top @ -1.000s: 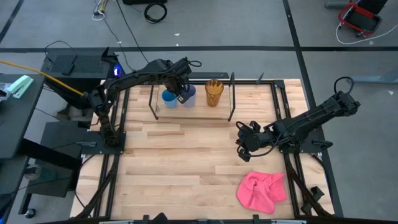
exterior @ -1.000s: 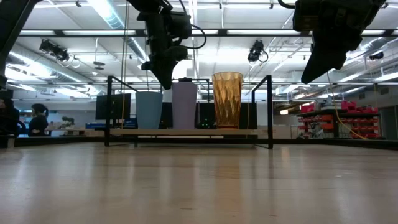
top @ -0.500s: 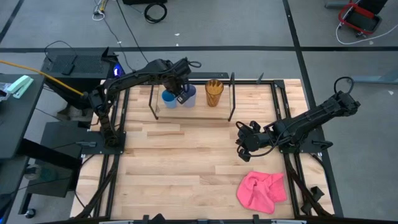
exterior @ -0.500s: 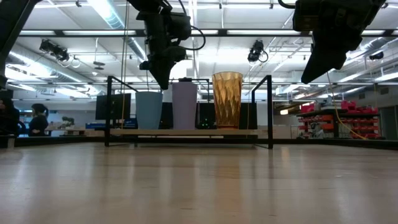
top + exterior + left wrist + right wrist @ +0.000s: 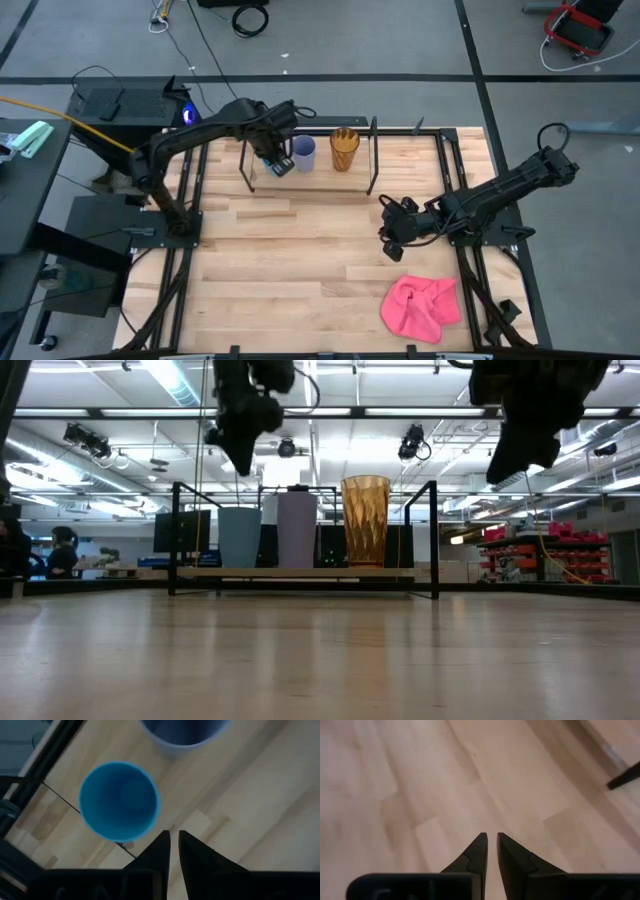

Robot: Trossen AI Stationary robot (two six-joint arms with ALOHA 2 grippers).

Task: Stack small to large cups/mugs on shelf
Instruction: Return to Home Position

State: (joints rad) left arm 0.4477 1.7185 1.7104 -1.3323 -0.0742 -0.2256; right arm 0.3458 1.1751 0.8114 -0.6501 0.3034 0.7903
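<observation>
Three cups stand upright in a row, on their bases, on the shelf's wood board (image 5: 330, 572). From left to right in the low view they are the short blue cup (image 5: 240, 537), the lavender cup (image 5: 297, 530) and the tall amber cup (image 5: 366, 520). My left gripper (image 5: 174, 834) is shut and empty. It hangs above the blue cup (image 5: 119, 801), clear of its rim, and hides most of it in the high view (image 5: 275, 160). My right gripper (image 5: 491, 836) is shut and empty, above bare table at the right (image 5: 392, 238).
The shelf's black rod frame (image 5: 372, 170) stands along the table's far edge. A crumpled pink cloth (image 5: 422, 305) lies at the near right. The bare wood tabletop (image 5: 290, 260) stretches between the shelf and the near edge.
My left gripper has risen from between the blue and lavender cups and gone a little toward the table's left, and now stands above the blue cup. The cups have stayed where they were.
</observation>
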